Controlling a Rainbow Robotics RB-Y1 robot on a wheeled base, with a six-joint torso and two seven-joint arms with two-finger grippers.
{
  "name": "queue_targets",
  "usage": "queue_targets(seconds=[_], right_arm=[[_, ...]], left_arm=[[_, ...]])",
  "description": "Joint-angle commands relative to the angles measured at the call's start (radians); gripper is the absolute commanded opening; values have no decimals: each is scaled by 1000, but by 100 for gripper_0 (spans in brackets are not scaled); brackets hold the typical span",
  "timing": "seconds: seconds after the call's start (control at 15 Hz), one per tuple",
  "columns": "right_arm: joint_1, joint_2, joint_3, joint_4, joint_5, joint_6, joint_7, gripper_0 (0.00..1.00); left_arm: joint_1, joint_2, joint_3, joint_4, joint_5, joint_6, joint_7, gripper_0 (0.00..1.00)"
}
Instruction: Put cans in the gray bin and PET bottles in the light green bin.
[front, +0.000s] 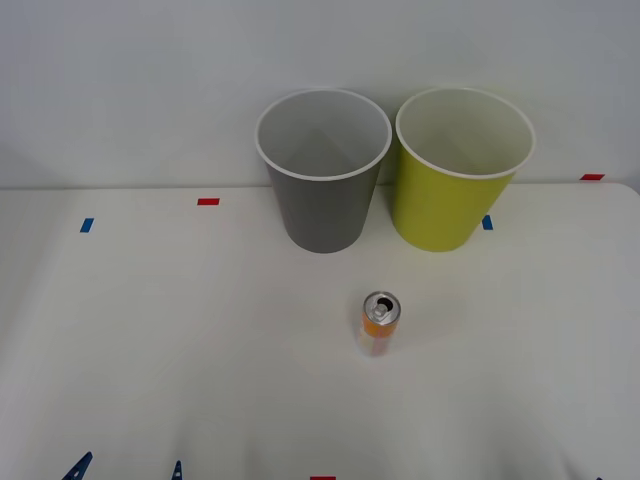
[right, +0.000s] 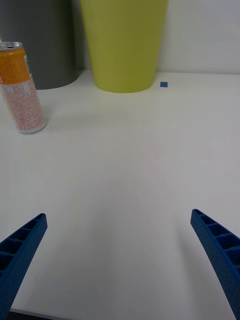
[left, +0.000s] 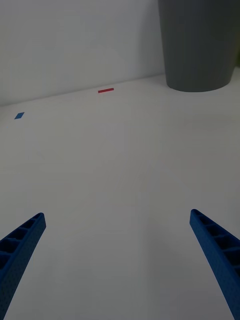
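While both grippers' jaws gape over bare table (front: 150, 350), can (front: 380, 322) stands before gray bin (front: 322, 170) and light green bin (front: 462, 170).

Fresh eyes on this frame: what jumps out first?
Two tall bins at the table's far edge by the wall: the gray bin on the left, the green bin close beside it on the right. A lone orange can stands upright in front of them, its top already opened. The left gripper and the right gripper are both open over bare table, holding nothing.
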Motion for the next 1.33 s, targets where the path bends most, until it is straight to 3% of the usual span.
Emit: queue_targets(seconds=[0.07, 1.33], right_arm=[[0, 0, 0, 0, 0, 0, 0, 100], [0, 0, 0, 0, 0, 0, 0, 100]], left_arm=[[0, 0, 0, 0, 0, 0, 0, 100], [0, 0, 0, 0, 0, 0, 0, 100]])
